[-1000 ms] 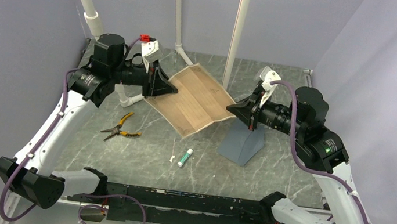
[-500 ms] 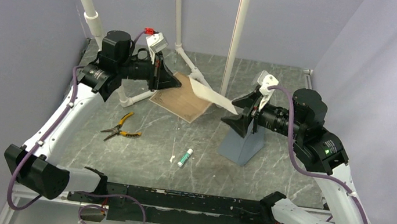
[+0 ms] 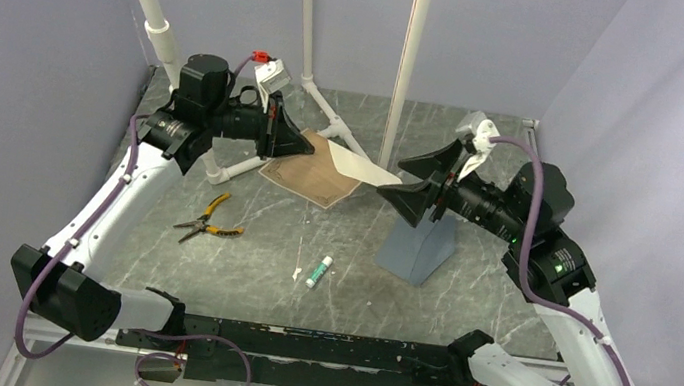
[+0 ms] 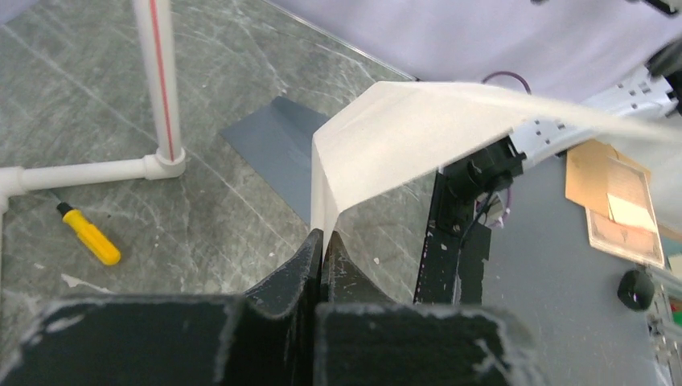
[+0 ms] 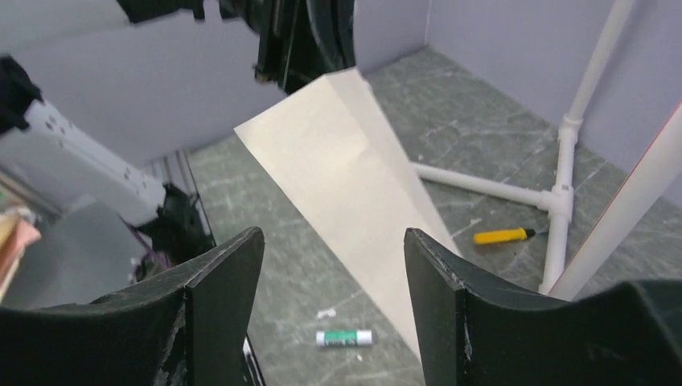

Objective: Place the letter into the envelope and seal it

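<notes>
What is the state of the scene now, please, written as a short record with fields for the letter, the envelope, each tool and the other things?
letter: the letter is bent, raised between the arms, not in the envelope
envelope: the envelope is on the table, under the right arm
left tool: the left tool is shut on the letter's edge
right tool: the right tool is open, with the letter's other end between its fingers, not gripped
other things: pliers and glue stick on the table
</notes>
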`<state>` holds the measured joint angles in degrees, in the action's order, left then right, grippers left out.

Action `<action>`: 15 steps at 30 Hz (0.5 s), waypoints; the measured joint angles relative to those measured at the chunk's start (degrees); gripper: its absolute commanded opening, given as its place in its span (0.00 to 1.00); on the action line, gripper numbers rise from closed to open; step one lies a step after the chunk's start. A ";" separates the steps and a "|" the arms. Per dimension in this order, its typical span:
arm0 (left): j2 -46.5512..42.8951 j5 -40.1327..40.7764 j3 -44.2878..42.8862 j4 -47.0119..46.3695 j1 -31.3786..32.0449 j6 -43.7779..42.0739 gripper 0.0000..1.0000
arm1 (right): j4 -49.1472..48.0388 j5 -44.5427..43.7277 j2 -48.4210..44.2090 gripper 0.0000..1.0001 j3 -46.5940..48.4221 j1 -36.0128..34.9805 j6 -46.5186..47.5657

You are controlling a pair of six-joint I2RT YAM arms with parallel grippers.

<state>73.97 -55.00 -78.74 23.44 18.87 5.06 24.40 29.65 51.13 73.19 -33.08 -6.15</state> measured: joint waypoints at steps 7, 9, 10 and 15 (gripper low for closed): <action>-0.31 -7.06 0.87 2.47 0.02 -5.68 0.03 | -8.48 -3.76 -0.87 0.72 -1.55 0.00 -8.85; -1.14 -8.26 1.64 2.49 0.02 -7.08 0.02 | -8.79 -5.25 0.48 0.72 -1.07 0.00 -10.71; -1.64 -8.81 2.03 2.54 0.02 -7.65 0.02 | -8.76 -5.99 1.49 0.72 -0.59 0.00 -11.52; -4.00 -11.04 3.17 2.34 0.02 -9.60 0.03 | -8.09 -7.96 6.86 0.74 0.42 0.00 -14.27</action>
<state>69.97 -66.04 -75.57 25.78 18.90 -4.54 16.32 21.69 58.00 73.60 -33.08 -20.43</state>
